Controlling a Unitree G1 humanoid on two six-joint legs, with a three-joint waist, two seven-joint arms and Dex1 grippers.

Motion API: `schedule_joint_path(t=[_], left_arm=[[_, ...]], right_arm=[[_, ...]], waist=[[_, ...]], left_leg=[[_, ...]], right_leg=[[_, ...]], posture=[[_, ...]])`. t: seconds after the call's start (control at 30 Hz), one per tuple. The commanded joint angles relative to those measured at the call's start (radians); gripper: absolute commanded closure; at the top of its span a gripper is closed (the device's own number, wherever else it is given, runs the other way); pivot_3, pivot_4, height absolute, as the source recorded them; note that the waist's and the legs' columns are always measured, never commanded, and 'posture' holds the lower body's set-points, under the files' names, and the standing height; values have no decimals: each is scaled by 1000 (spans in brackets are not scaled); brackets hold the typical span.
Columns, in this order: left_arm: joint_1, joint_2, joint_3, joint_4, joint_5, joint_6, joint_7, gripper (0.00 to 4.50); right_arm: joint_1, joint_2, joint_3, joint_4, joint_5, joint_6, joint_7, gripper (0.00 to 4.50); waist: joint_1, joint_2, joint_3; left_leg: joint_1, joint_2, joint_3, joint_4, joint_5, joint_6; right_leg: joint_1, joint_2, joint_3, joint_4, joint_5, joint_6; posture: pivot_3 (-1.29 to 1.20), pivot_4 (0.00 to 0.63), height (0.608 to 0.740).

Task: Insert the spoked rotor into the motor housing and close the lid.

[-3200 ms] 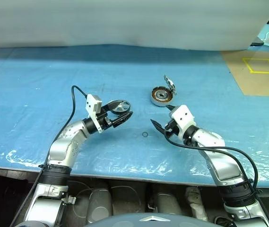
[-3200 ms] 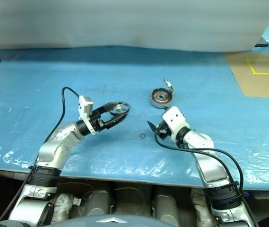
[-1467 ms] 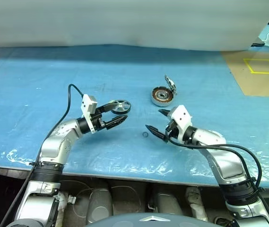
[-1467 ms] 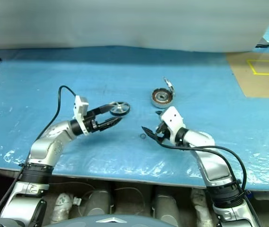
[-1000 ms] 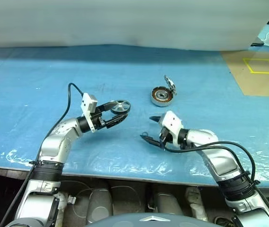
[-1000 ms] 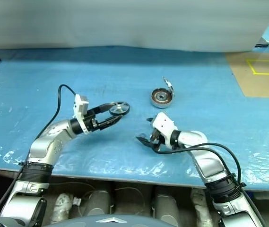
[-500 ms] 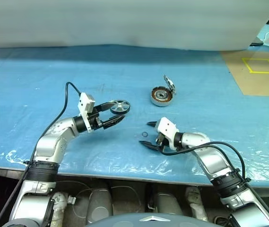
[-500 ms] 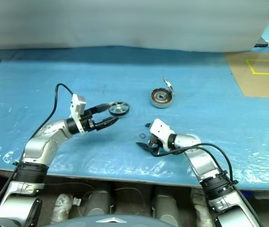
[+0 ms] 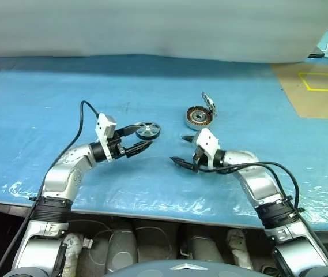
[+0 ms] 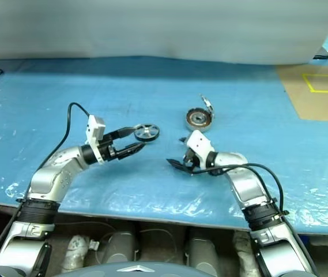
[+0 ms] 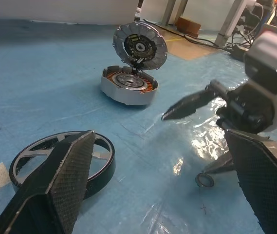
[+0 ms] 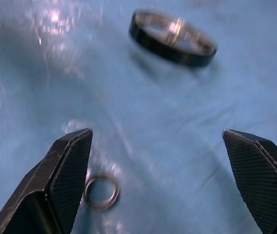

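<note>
Blue plastic sheeting covers the counter [image 9: 256, 75], and the task's parts lie on it near the middle. The motor housing [image 9: 199, 119] sits at about one o'clock from centre, copper windings showing, with the lid [image 9: 208, 104] standing up from its far rim, hinged open. The spoked rotor [image 9: 147, 130] lies flat at roughly nine o'clock from the housing, well apart from it. A small metal ring [image 12: 101, 192] lies loose on the sheet toward six o'clock of the housing.

The step in hand looks like the pick-up of the small ring. To do it well, the right claw should probably straddle the ring squarely, close on opposite edges and lift it clear of the sheet.

The left claw is spread wide and holds nothing; one finger lies just beside the rotor's near rim, though I cannot tell whether it touches. The right claw [image 9: 181, 149] is also wide apart and empty, hovering low over the sheet with the small ring between its fingers [image 12: 63, 168], touching neither part.
</note>
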State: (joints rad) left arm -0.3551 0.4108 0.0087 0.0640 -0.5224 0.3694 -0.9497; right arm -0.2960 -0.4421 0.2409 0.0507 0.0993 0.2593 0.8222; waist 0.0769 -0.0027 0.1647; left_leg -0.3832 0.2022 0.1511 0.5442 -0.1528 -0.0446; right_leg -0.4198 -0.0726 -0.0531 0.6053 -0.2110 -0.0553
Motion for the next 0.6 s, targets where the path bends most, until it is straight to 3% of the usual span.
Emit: schedule_joint_path(t=[0.03, 0.37, 0.5, 0.6], left_arm=[[-3, 5, 9, -39, -2, 1, 3, 0], [-26, -32, 13, -26, 9, -30, 40, 0], [-20, -26, 7, -20, 22, -32, 36, 0], [-16, -25, 10, -24, 24, -30, 36, 0]], right_arm=[[49, -5, 24, -73, 6, -3, 19, 26], [79, -3, 45, 18, -52, -64, -3, 26], [80, 4, 49, 41, -54, -84, -13, 844], [77, 5, 48, 51, -55, -93, -15, 1907]], waist=[[-2, 0, 0], [-6, 0, 0], [-7, 0, 0], [-6, 0, 0]], left_leg=[[0, 0, 0, 0, 0, 0], [7, 1, 0, 1, 0, 0], [10, 1, 0, 0, 0, 0], [13, 1, 0, 0, 0, 0]], right_leg=[[0, 0, 0, 0, 0, 0], [6, 0, 0, 1, -3, 5], [9, 0, 0, 0, -4, 6], [12, 0, 0, -1, -4, 7]], posture=[[0, 150, 740], [0, 150, 740], [0, 150, 740], [0, 150, 740]])
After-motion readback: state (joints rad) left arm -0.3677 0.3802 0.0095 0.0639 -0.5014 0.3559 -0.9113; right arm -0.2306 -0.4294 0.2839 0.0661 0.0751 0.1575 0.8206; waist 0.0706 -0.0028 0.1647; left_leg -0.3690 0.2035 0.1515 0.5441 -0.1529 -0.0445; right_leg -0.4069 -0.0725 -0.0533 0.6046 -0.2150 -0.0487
